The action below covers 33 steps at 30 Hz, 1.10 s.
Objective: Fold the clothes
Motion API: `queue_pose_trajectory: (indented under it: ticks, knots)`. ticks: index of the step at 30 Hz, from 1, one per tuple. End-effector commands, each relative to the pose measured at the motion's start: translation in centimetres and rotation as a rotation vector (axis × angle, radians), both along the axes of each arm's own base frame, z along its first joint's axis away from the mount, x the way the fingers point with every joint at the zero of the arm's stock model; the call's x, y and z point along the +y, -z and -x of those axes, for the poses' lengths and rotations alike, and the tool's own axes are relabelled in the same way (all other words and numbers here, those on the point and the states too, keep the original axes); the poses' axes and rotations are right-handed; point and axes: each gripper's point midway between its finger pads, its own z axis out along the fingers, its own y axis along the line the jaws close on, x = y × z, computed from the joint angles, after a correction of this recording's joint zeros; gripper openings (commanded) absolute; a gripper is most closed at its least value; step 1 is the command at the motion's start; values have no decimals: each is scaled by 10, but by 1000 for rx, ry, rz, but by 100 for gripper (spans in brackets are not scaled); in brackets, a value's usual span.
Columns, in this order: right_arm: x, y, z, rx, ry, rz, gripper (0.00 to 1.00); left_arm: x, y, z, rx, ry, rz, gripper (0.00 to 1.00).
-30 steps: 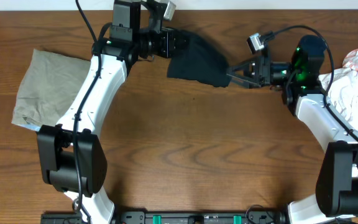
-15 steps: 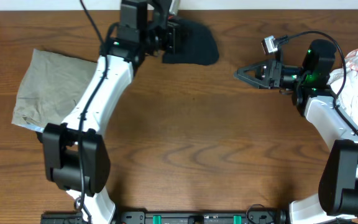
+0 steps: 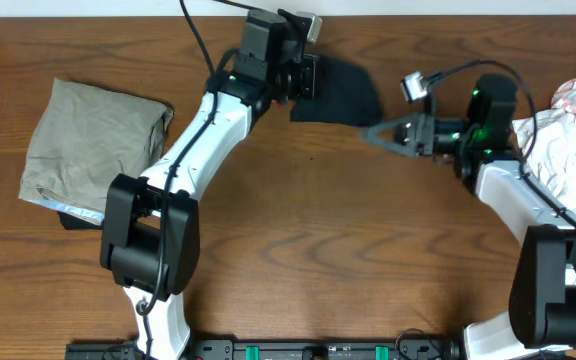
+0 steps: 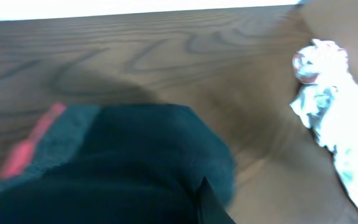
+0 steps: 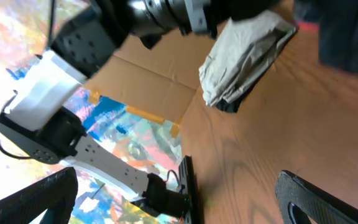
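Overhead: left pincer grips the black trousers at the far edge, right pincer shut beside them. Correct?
No. The right pincer is open, its jaws spread wide with nothing between them; the right wrist view shows it best. The rest holds: the left pincer grips the black trousers at the far edge.

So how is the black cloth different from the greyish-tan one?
The black trousers are dark, with a grey, red-edged waistband; the khaki-grey garment is pale and plain. The trousers are bunched in the left fingers; the khaki one lies folded flat, untouched. Both are soft cloth.
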Motion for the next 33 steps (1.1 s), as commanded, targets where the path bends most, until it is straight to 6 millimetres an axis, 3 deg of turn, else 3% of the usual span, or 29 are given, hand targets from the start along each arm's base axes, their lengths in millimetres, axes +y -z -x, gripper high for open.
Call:
queue_pose_trajectory:
  ticks: [1,6,10,13,17,26,33]
  knots:
    - [6,17,7,-3,-2,12,99,-8,-9,-2,-32,-41,-12,6]
    - [9,36,14,28,24,38,98,-26,-12,7,-18,-23,12,6]
    - [11,67,9,61,127,124,99,-29,-21,10,20,-40,75,6]
    - [4,99,-1,103,264,232,99,-31,-28,13,21,-32,96,6]
    - [-10,125,-11,132,396,334,99,-31,-38,16,42,-45,133,6]
    - [-26,134,-31,293,573,352,99,-38,-65,31,86,-18,232,6]
    - [-25,93,-58,230,646,200,99,-38,-76,34,190,-94,326,6]
